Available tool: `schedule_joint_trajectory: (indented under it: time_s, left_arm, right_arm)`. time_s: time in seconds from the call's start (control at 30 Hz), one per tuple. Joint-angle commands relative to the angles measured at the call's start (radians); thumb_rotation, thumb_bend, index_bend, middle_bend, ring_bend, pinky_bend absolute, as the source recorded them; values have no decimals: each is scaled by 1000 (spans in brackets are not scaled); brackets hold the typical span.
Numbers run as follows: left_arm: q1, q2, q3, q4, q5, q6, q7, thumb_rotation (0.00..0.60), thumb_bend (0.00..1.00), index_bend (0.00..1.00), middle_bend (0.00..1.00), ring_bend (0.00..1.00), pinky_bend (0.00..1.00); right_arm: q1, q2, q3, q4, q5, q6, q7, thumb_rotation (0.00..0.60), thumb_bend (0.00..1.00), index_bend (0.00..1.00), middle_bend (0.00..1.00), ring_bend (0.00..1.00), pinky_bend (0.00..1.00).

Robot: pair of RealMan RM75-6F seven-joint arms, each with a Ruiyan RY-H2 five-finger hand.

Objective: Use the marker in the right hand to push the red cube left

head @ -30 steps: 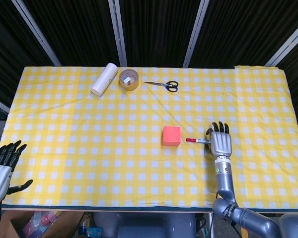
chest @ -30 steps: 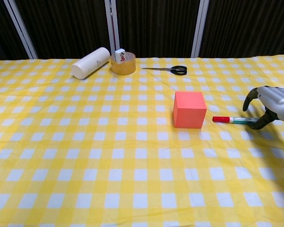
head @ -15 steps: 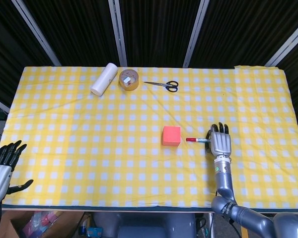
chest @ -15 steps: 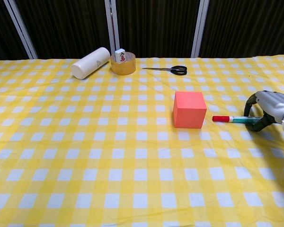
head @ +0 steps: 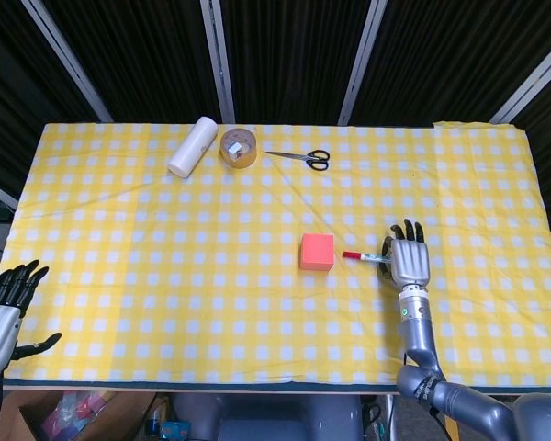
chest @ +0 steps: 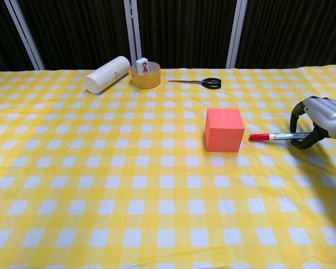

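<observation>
Chest view: marker tip near the cube

We see our right robot hand point(chest: 316, 119) holding the marker point(chest: 274, 135), its red cap pointing at the red cube point(chest: 224, 130), just beside it on the worktop point(chest: 101, 185). Our left robot hand point(head: 5, 308) hangs with fingers spread, holding nothing.

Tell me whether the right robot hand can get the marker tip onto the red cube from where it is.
Probably yes: the right robot hand holds the marker pointing at the red cube, with nothing in the gap.
</observation>
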Motion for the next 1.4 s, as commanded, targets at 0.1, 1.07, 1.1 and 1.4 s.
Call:
schedule_joint_trajectory:
  time_s: [0.1, 1.07, 1.1, 1.4]
  left_arm:
    - [0, 2, 0, -4, 0, 0, -2, 600, 0, 0, 0, 0, 0]
    - [-2, 8, 4, -12, -1, -9, -9, 600, 0, 0, 0, 0, 0]
    - [-2, 8, 4, -12, -1, -9, -9, 600, 0, 0, 0, 0, 0]
    - [-2, 10, 3, -12, -7, -12, -13, 600, 0, 0, 0, 0, 0]
  right_arm:
    - [-10, 74, 2, -62, -34, 18, 9, 600, 388, 588, 229, 35, 50]
    - [-43, 202, -2, -221, -23, -88, 259, 600, 388, 593, 256, 38, 51]
    - [-42, 199, -3, -216, -21, -89, 258, 600, 388, 593, 256, 38, 51]
    - [-36, 186, -14, -176, -22, -114, 287, 600, 387, 595, 258, 38, 52]
